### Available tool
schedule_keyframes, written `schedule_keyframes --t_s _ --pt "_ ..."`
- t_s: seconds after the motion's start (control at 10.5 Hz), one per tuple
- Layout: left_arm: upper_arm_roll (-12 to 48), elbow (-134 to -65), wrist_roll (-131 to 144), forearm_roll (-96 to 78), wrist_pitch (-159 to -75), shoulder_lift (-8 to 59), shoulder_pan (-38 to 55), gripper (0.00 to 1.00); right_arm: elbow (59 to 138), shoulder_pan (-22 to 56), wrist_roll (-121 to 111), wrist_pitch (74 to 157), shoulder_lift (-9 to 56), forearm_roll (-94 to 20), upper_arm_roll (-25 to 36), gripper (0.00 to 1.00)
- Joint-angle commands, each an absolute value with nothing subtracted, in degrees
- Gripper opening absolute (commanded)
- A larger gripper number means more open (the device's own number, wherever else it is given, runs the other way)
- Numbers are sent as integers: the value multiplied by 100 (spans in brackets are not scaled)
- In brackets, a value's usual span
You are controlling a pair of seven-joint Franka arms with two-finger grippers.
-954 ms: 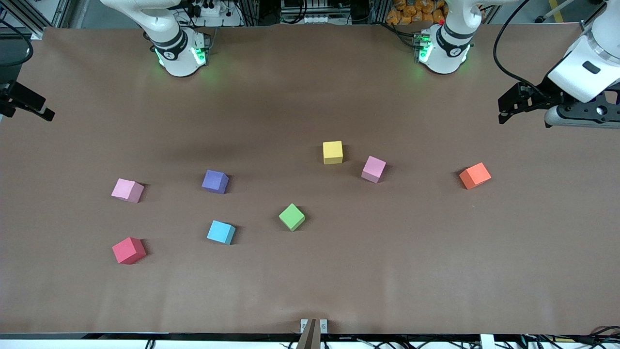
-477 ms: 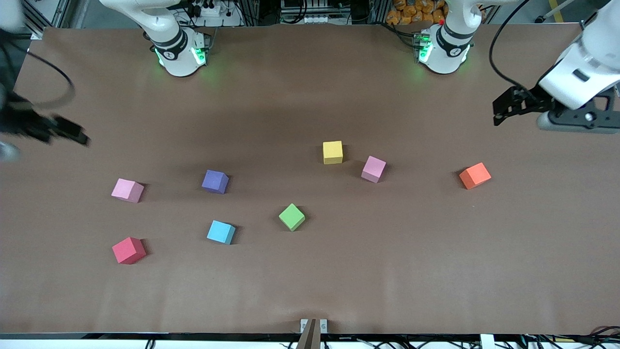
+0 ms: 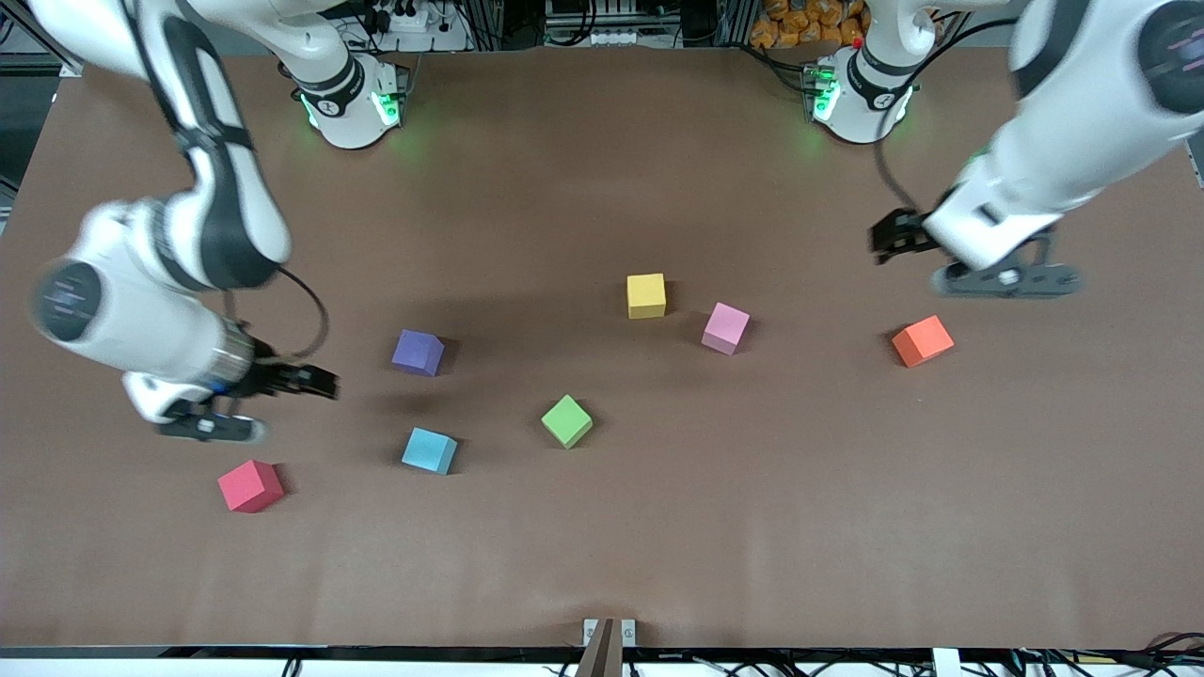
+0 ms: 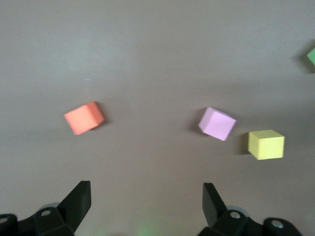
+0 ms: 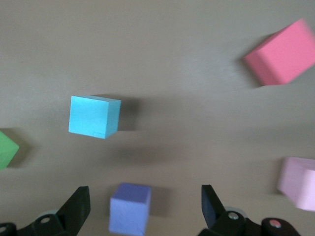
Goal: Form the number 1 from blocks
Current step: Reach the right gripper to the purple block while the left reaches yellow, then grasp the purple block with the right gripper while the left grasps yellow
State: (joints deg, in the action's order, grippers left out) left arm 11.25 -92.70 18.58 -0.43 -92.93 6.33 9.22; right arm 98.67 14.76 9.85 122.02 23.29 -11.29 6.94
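With every block still scattered on the brown table (image 3: 602,564), the open, empty right gripper (image 5: 143,206) hovers nearest the purple cube (image 3: 418,353), while the left gripper (image 4: 146,204), equally wide and empty, hangs near the orange cube (image 3: 922,340).

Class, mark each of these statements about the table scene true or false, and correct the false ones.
1. The yellow block touches the pink block beside it. False: a gap separates them.
2. The left tool is open. True.
3. The right tool holds the purple block. False: it is open and holds nothing.
4. The red cube lies nearer the front camera than the light blue block. True.
5. The orange block is stacked on another block. False: it sits alone on the table.
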Motion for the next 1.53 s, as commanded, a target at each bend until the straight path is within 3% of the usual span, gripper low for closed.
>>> schedule_keyframes --t_s 0.0,0.19,0.67,1.05,1.14,1.43 --pt "1300 -9255 2678 -149 -9658 1167 1404 100 10395 1809 1658 12786 2294 -1310 729 100" --pt "1301 -9264 3398 -141 -10044 1667 2001 100 10931 1925 1758 13060 2294 -1310 729 100" --pt "1283 -9290 4892 -18 -11177 2872 3013 100 11214 2215 1767 13122 2504 -1310 729 100" --pt "1292 -9939 5509 211 -12277 3058 3471 100 11645 2259 1705 13605 2566 -1310 721 98" --pt "1292 -10132 5511 220 -12313 3059 3480 100 11646 2276 1705 13623 2593 -1310 712 93" --pt "1292 -10424 5511 272 -12577 3076 3463 100 11646 2303 1723 13641 2637 -1310 668 61"
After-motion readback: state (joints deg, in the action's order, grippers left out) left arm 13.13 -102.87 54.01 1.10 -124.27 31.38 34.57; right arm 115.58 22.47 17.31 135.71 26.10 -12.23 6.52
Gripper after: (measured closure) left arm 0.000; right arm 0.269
